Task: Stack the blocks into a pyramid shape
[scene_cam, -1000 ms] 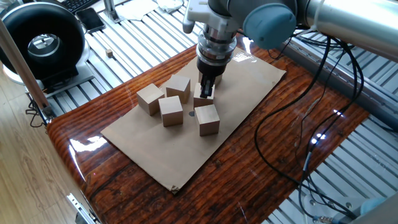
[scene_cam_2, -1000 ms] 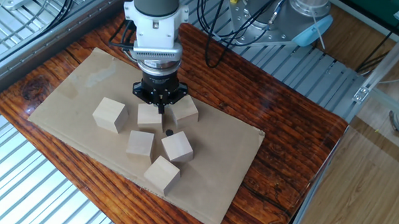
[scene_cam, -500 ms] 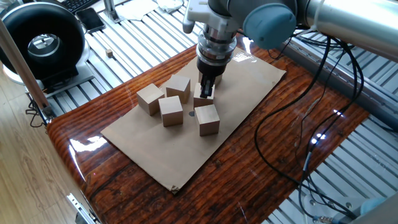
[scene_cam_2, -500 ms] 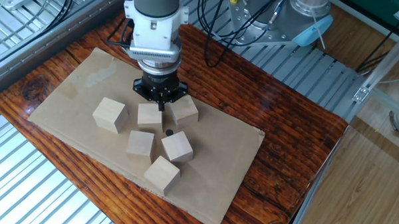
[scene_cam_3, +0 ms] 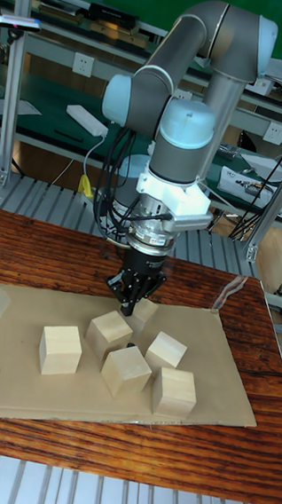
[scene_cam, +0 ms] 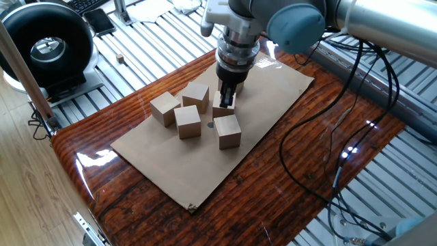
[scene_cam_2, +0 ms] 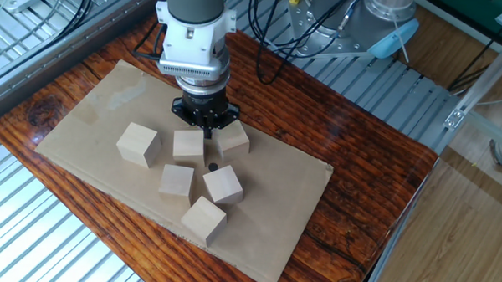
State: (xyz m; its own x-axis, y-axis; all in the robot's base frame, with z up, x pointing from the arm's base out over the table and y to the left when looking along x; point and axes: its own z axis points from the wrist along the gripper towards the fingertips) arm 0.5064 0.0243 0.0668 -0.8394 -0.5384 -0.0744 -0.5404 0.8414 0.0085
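Six wooden blocks (scene_cam_2: 178,180) lie loose, unstacked, on cardboard sheet (scene_cam_2: 93,110) covering the surface. Gripper (scene_cam_2: 206,133) hangs low between two rear blocks; fingers apparently together, gripping nothing, not moving them.

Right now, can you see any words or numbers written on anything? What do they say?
No readable words or numbers in any view.
The blocks: plain wood, nothing written on them.
The cardboard sheet: blank.
The robot arm and gripper: no label I can read.
The round black device beside the table: it has a pale mark at its centre, too small and blurred to read.
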